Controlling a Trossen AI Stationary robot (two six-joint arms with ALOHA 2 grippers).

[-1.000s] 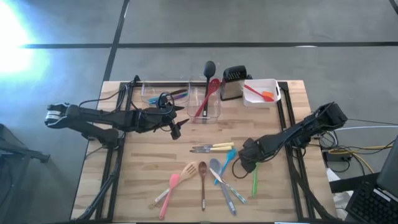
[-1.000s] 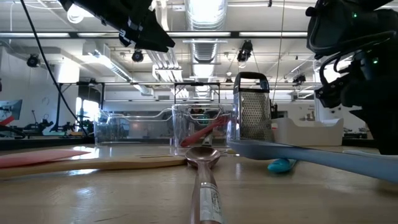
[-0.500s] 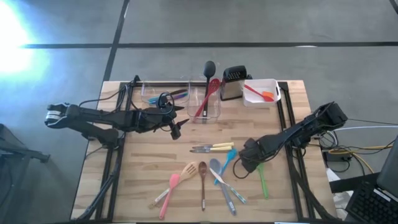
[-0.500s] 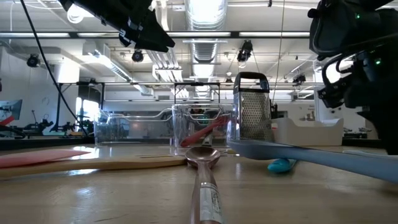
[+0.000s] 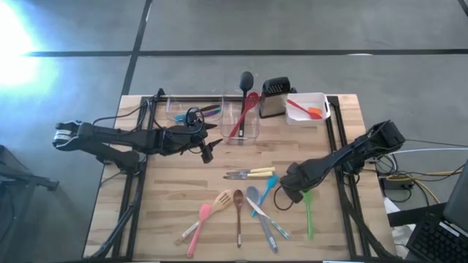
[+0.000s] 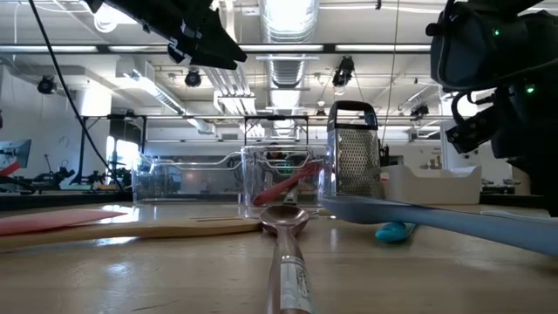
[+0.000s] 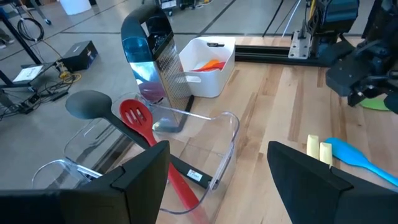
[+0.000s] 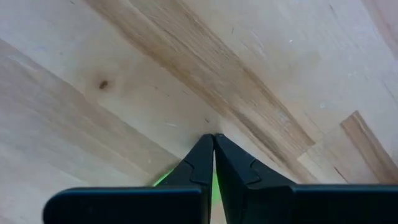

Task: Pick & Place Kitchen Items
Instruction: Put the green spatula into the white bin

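Right gripper (image 5: 291, 191) fingers (image 8: 200, 163) are pressed together at the green tool (image 5: 307, 213) on the table (image 5: 175, 190). Left gripper (image 5: 210, 151) fingers are spread, hovering beside the clear tub (image 5: 247, 128), which holds the black ladle (image 5: 246, 79) and red spatula (image 5: 242, 115). The white tub (image 5: 322, 109) holds an orange-red utensil (image 5: 303, 109)

We see the right gripper (image 5: 286, 196) has snapped shut since a sec ago, fingertips pinched on the green tool (image 5: 308, 215), whose handle still points from the gripper toward the table's front edge.
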